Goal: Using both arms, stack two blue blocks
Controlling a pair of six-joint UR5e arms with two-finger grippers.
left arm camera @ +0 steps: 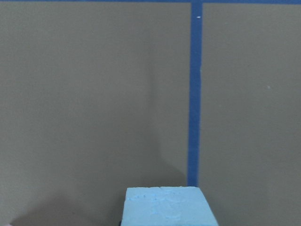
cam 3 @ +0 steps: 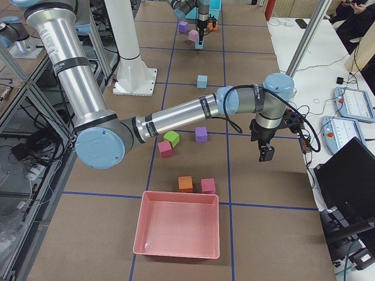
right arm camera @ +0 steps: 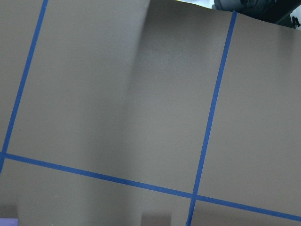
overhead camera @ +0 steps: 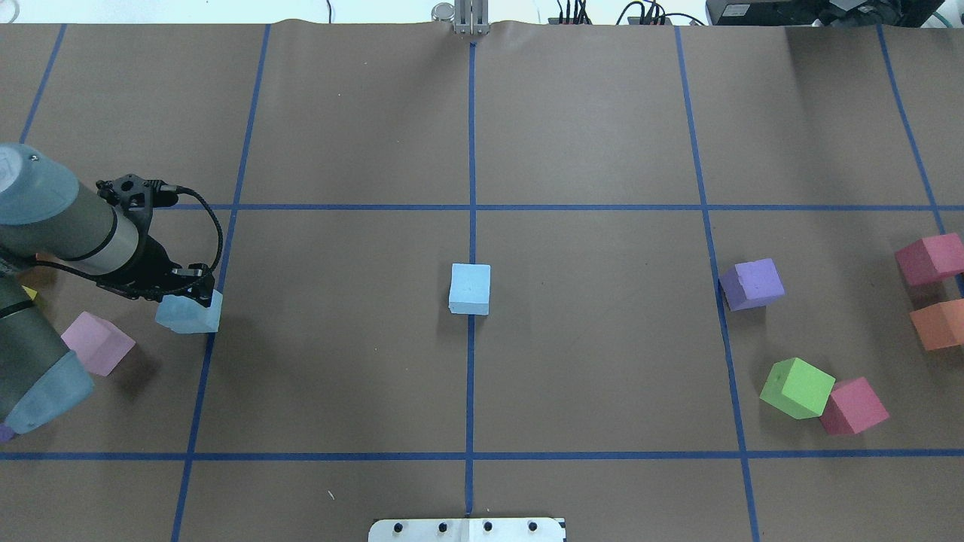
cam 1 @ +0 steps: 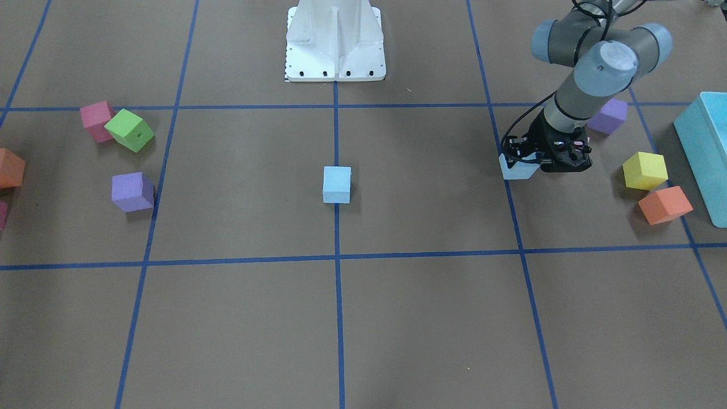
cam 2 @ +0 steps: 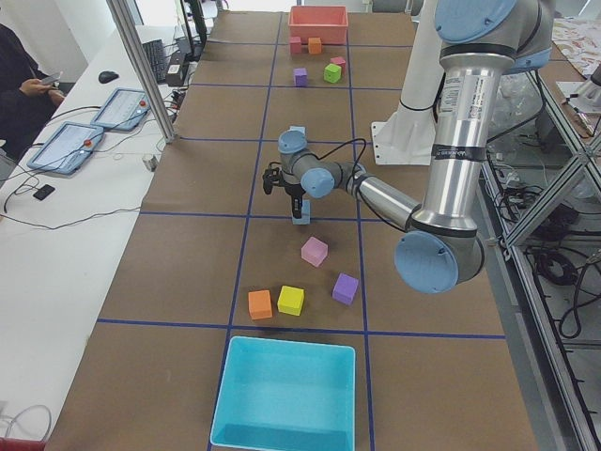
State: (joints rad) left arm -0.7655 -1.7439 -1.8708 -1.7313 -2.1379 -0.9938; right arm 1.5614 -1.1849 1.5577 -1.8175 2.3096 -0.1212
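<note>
One blue block [overhead camera: 470, 288] lies at the table's middle on the centre line; it also shows in the front view [cam 1: 337, 184]. My left gripper [overhead camera: 193, 296] is shut on the other blue block [overhead camera: 188, 316], at the table's left side beside a blue tape line. That block fills the bottom of the left wrist view [left arm camera: 168, 207] and shows in the front view [cam 1: 515, 170] under the left gripper [cam 1: 540, 163]. My right gripper [cam 3: 266, 153] shows only in the exterior right view, over bare table far from both blocks. I cannot tell whether it is open or shut.
A pink cube [overhead camera: 98, 343] lies close behind the left gripper. Yellow [cam 1: 644, 170], orange [cam 1: 664, 204] and purple [cam 1: 608, 116] cubes and a turquoise box [cam 1: 707, 153] are nearby. On the right are purple [overhead camera: 751, 284], green [overhead camera: 797, 388] and red [overhead camera: 853, 406] cubes.
</note>
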